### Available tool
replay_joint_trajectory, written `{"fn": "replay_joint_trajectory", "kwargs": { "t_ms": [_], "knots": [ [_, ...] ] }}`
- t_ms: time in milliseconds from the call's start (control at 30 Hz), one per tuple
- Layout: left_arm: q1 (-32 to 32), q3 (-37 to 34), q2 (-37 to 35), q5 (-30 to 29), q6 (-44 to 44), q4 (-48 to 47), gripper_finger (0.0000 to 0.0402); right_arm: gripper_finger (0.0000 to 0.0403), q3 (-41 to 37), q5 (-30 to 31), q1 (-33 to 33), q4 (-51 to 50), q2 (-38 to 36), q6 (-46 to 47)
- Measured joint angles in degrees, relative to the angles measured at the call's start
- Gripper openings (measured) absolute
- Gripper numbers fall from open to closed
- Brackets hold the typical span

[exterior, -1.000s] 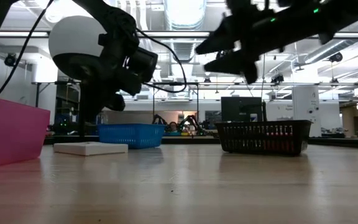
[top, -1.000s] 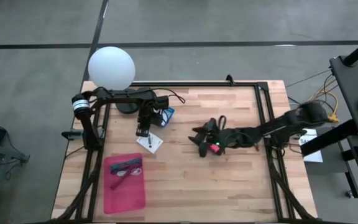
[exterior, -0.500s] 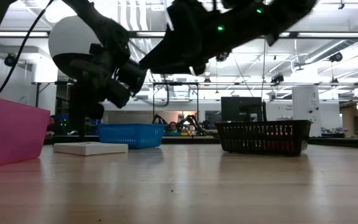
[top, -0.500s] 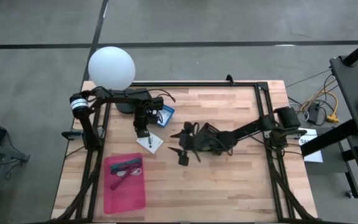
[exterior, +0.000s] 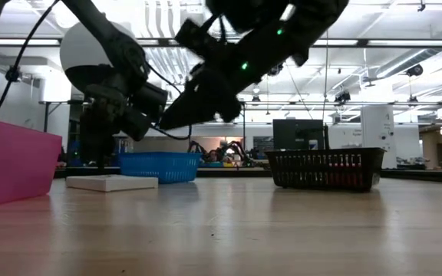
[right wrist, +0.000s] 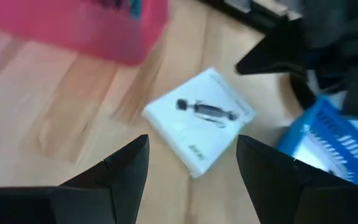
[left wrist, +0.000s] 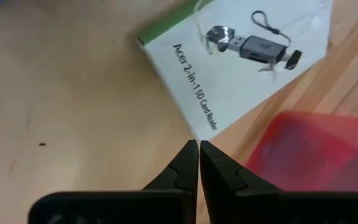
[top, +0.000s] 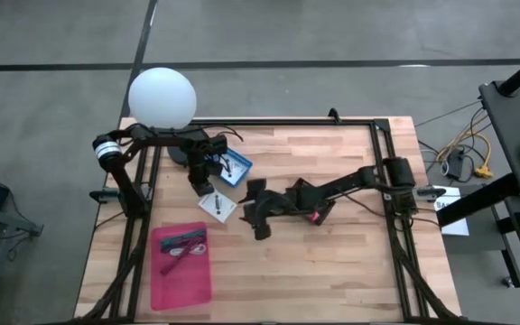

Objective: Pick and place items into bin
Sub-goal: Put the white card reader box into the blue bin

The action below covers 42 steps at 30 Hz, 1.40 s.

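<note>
My right gripper [top: 253, 219] has swept further left since a second ago, jaws spread, now near the white card reader box [top: 218, 207]. My left gripper [top: 202, 187], jaws closed and empty, hovers just beyond it. The pink bin [top: 181, 263] sits near-left on the wooden surface [top: 332, 271], holding items [top: 180, 244].

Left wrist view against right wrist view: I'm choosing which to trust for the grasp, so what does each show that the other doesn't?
Only the left wrist view shows the left end effector shut, tips together at the white box's corner, with the box's print readable. Only the right wrist view shows the right end effector open before the box, plus a blue basket. Both show the white box on the wooden table and the pink bin.
</note>
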Motion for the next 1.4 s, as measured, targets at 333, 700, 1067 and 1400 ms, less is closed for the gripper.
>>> {"fn": "replay_joint_trajectory", "kwargs": {
  "t_ms": [333,700,1067,1400],
  "knots": [
    [-0.51,-0.08,-1.95,-0.13,-7.72,1.80,0.0000,0.0228,7.14,0.09,0.19,-3.08,7.21,-4.13],
    [-3.45,-0.41,-4.88,-8.69,-14.99,4.48,0.0000,0.0228,8.95,0.26,0.20,-2.88,8.75,-14.40],
    [-5.49,-6.04,-7.80,-7.91,-18.70,8.45,0.0000,0.0228,8.69,0.23,0.19,-2.95,8.75,-18.03],
    [-7.40,-9.18,-12.78,-6.03,-25.94,17.70,0.0000,0.0228,8.69,-0.17,0.11,-2.75,8.75,-18.95]
  ]
}}
